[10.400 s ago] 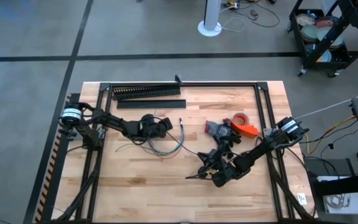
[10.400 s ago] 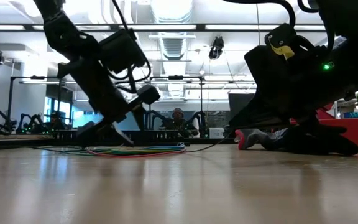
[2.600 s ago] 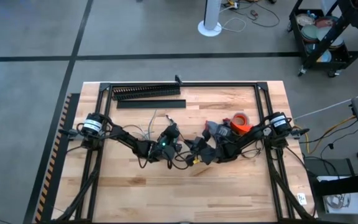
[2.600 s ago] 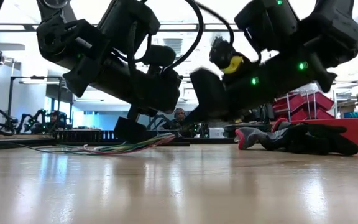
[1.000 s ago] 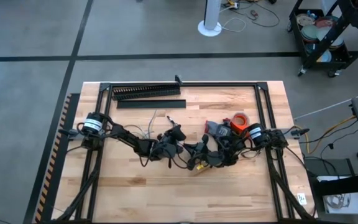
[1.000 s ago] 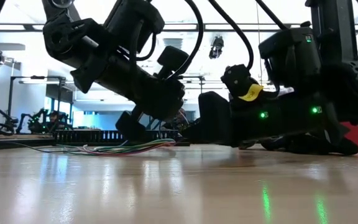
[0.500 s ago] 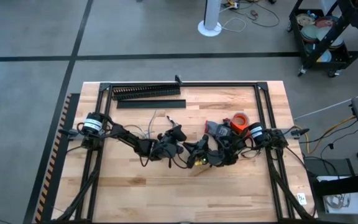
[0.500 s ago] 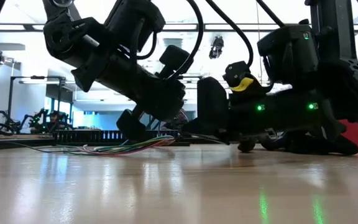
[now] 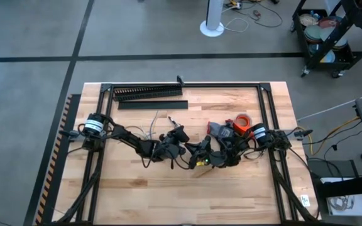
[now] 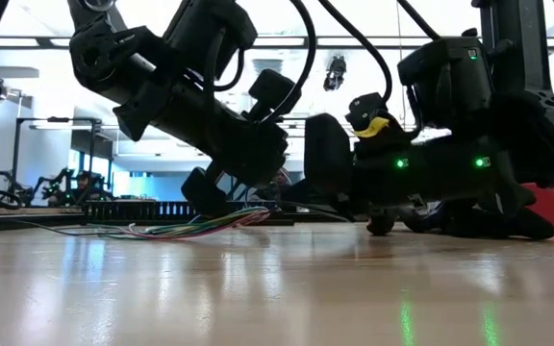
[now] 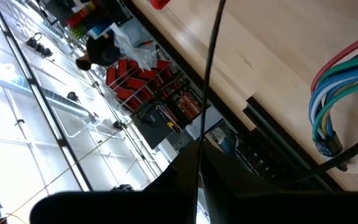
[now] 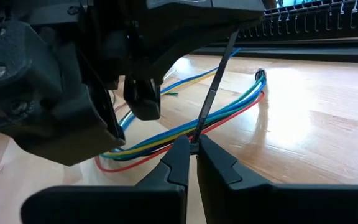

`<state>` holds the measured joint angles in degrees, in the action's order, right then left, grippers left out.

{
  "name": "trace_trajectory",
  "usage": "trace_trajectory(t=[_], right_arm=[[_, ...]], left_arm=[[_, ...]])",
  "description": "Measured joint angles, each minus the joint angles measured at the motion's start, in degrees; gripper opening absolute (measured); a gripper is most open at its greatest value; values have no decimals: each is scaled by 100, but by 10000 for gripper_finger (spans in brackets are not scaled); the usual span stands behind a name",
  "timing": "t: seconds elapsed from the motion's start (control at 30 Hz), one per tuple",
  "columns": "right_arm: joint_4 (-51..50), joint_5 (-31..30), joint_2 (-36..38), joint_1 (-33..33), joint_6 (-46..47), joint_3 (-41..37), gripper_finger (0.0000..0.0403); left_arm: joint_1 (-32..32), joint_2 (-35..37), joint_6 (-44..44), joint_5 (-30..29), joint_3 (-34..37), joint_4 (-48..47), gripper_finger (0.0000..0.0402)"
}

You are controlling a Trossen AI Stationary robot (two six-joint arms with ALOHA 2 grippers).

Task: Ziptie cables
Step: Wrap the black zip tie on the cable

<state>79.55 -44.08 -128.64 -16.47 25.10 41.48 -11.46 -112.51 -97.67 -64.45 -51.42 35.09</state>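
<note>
Pretty clearly a robotics lab or workshop. Butcher-block wooden workbench (image 9: 137, 188) sits on a grey concrete floor with dark tape lines (image 9: 168, 58), long fluorescent ceiling lights (image 10: 287, 41) run overhead, other dark robot arm rigs (image 10: 8, 183) stand at the back, and a black wheeled cart (image 9: 325, 34) sits loaded with gear.

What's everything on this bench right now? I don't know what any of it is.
table: one, pale wood.
comb-toothed duct: one, black, far edge.
flat strip: one, black, beside the duct.
tape roll: one, orange, right of centre.
cables: one bundle, blue, yellow, green, red, mid-table.
ziptie: one, dark, crossing the cables.
left gripper: over the cables.
right gripper: shut on the ziptie.
</note>
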Motion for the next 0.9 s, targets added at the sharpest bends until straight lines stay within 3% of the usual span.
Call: trace_trajectory(t=[0.9], right_arm=[[-648,97,315,7,702,-36,0]], left_arm=[[4,4,-663,142,17,-4,0]])
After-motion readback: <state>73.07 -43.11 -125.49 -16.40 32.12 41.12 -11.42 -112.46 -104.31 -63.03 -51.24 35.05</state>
